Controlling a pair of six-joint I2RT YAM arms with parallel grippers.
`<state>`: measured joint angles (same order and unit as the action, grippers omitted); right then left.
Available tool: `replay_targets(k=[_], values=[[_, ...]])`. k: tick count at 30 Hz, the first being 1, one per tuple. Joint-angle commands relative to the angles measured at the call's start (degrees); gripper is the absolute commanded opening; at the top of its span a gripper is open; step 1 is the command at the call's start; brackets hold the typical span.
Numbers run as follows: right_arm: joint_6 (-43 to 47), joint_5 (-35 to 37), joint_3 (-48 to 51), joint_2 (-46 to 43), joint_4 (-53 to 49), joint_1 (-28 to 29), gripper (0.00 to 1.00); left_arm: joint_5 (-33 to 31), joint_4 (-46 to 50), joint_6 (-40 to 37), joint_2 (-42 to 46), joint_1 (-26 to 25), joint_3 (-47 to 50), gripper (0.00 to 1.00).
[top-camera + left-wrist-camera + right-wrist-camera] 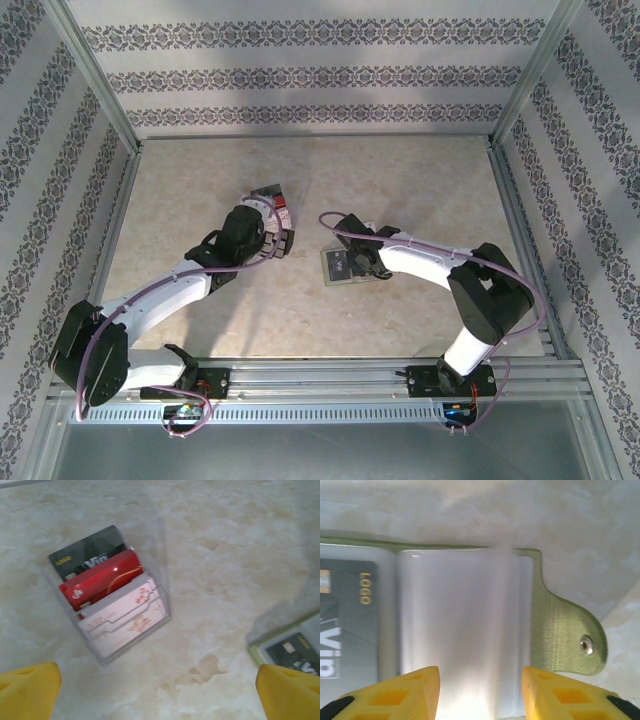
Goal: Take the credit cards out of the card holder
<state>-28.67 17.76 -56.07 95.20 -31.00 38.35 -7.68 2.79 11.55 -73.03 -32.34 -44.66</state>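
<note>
Three cards (112,597) stand on edge in a clear box (102,656) on the worktop (240,555): a dark one at the back, a red one in the middle and a white one with pink print in front. My left hand (160,694) hangs above the worktop just short of the box, its fingers spread wide with nothing between them. To the right of the box, and apart from it, the holder (465,610) lies flat on the worktop. It has one dark card (355,620) with gold lettering in it. An olive tab (565,630) with a small rivet (587,645) sticks out at the holder's side. My right hand (480,690) is right over the holder, fingers partly apart, and the pale sleeve shows in the gap. I cannot tell whether the tips touch it.
</note>
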Motion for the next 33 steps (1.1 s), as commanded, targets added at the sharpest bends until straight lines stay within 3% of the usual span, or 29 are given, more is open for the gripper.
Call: replay_targets(k=[1,8,16,20,22,25,33], values=[[-1.3,0.5,1.8,-2.0,-0.1,-0.9,0.46,-3.1,1.1,3.5,-1.1,-4.0,-1.5,0.98],[-1.5,-1.0,3.6,-3.2,0.9,-2.9,0.4,0.2,-2.3,8.8,-7.9,-10.3,-1.2,0.9],[-2.7,-5.5,4.1,-7.6,0.9,-4.3,0.38,1.8,-4.6,14.1,-11.9,-11.4,-0.9,0.8],[-5.0,-10.9,3.6,-9.6,1.0,-5.4,0.4,2.6,-5.0,16.4,-13.4,-11.4,-0.8,0.69],[-5.8,-14.2,3.4,-10.0,1.8,-5.9,0.4,3.7,-5.3,17.4,-14.9,-11.5,-1.0,0.57],[-6.6,-19.2,2.8,-9.5,4.0,-6.4,0.4,5.6,-5.3,17.7,-17.2,-11.7,-2.0,0.48],[-7.6,-28.2,1.7,-5.1,9.8,-7.1,0.38,9.1,-8.1,19.3,-23.0,-12.2,-3.9,0.42]])
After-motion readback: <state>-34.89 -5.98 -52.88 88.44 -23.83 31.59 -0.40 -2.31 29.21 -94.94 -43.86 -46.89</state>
